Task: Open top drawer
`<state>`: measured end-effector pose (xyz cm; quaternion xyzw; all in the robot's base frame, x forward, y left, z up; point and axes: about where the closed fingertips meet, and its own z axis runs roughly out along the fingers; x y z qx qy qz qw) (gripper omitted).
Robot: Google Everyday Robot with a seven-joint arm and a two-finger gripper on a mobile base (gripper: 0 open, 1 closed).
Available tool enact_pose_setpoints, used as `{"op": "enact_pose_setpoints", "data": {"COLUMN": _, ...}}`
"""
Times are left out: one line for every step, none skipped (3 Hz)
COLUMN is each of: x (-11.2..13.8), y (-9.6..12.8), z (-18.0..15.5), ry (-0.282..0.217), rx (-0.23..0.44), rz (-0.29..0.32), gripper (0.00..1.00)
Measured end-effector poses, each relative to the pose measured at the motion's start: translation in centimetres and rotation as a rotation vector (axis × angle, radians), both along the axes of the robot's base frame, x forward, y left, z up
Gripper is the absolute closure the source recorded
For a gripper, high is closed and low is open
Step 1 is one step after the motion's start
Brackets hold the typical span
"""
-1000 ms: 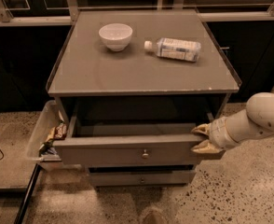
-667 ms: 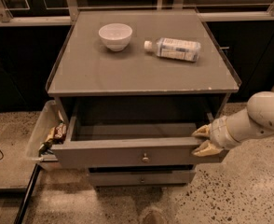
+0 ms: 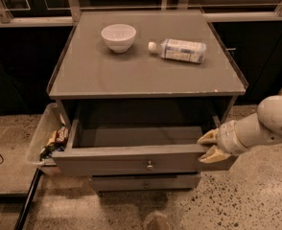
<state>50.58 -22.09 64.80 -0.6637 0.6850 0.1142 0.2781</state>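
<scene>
The top drawer [image 3: 131,164] is a wide grey drawer with a small round metal knob [image 3: 149,165] at the centre of its flat front. It stands pulled well out of the grey cabinet [image 3: 146,75], and its boxy inside looks bare. My gripper [image 3: 209,146], with yellowish fingers on a white arm, comes in from the right. It sits at the right end of the drawer's front panel, one finger above the panel's top edge and one in front of it. A lower drawer front [image 3: 146,182] shows just beneath.
A white bowl [image 3: 118,36] and a lying plastic bottle [image 3: 178,49] rest on the cabinet top. A clear bin [image 3: 45,140] with snack packets hangs at the cabinet's left side. A dark rod [image 3: 26,200] lies on the speckled floor at the lower left.
The drawer has slid a little further out toward the camera, and my gripper has moved with its right end.
</scene>
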Motion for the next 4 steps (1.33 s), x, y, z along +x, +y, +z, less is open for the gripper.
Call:
{"op": "enact_pose_setpoints", "data": {"x": 0.0, "y": 0.0, "z": 0.0, "ry": 0.000, "rx": 0.000, "rz": 0.000, "gripper": 0.38}}
{"op": "enact_pose_setpoints", "data": {"x": -0.3, "y": 0.0, "z": -0.6, "ry": 0.011, "rx": 0.029, "rz": 0.021, "gripper": 0.15}}
{"op": "enact_pose_setpoints", "data": {"x": -2.3, "y": -0.3, "z": -2.0, "ry": 0.038, "rx": 0.074, "rz": 0.030, "gripper": 0.18}}
{"op": "enact_pose_setpoints", "data": {"x": -3.0, "y": -0.4, "z": -2.0, "ry": 0.045, "rx": 0.092, "rz": 0.029, "gripper": 0.41}}
